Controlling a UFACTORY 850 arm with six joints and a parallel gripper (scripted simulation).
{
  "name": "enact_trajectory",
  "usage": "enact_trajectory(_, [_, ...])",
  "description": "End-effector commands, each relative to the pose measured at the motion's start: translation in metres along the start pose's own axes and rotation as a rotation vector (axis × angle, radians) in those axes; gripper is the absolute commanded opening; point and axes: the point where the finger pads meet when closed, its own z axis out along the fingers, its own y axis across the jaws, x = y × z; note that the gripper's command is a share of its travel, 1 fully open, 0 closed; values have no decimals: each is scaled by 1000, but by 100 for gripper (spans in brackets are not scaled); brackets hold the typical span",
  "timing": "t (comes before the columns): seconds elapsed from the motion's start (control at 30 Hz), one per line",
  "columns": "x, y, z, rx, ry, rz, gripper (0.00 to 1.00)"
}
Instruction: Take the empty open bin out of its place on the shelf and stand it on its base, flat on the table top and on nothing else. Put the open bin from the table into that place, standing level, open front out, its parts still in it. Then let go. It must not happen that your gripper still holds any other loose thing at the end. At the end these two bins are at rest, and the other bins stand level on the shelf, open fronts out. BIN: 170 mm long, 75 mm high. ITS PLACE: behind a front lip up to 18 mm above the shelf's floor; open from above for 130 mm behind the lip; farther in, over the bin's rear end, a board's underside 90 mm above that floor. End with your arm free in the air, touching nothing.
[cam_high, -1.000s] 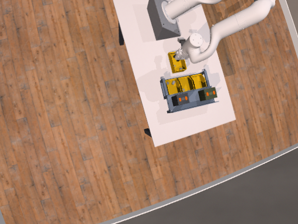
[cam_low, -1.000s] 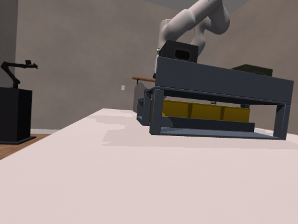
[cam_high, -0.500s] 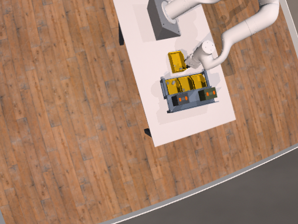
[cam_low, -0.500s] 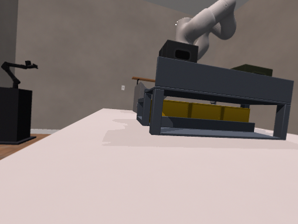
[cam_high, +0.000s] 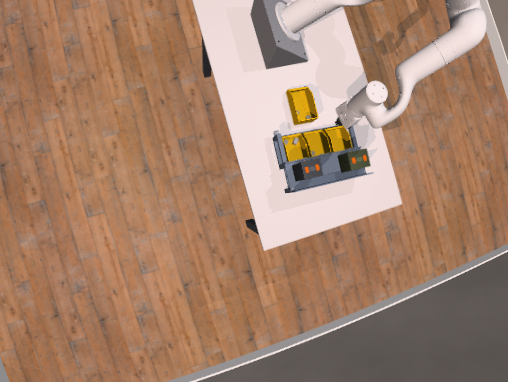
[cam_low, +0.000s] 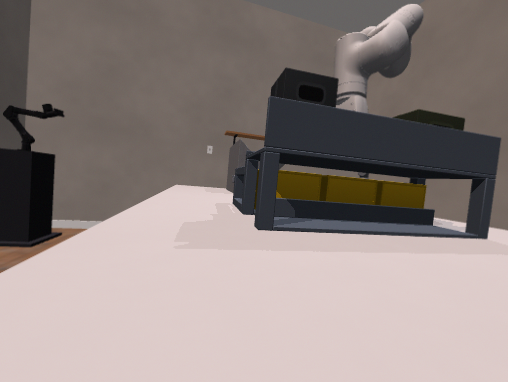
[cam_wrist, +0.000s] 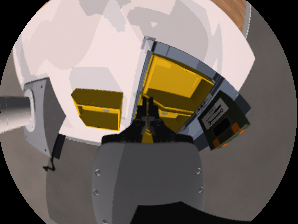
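Pincer closed on nothing, hanging over the shelf's right end.

Top view: one yellow bin (cam_high: 302, 104) stands alone on the pale bench (cam_high: 250, 100), near the grey shelf (cam_high: 278, 150), where three yellow bins (cam_high: 316, 142) sit side by side; the white arm (cam_high: 425, 55) reaches to the right-hand bin. Exterior view: the shelf's top board (cam_low: 380, 135) carries two dark boxes (cam_low: 304, 88). Wrist view: the pincer (cam_wrist: 153, 117), fingers together and holding nothing, hangs over a shelf bin (cam_wrist: 174, 83).
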Motion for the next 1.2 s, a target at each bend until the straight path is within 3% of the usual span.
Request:
enact_trajectory(0.0, [11,10,3,68,-2,221,0])
enact_trajectory(0.13, [13,11,3,68,-2,232,0])
enact_trajectory(0.17, [13,11,3,68,-2,232,95])
enact_trajectory(1.17, [13,11,3,68,-2,232,95])
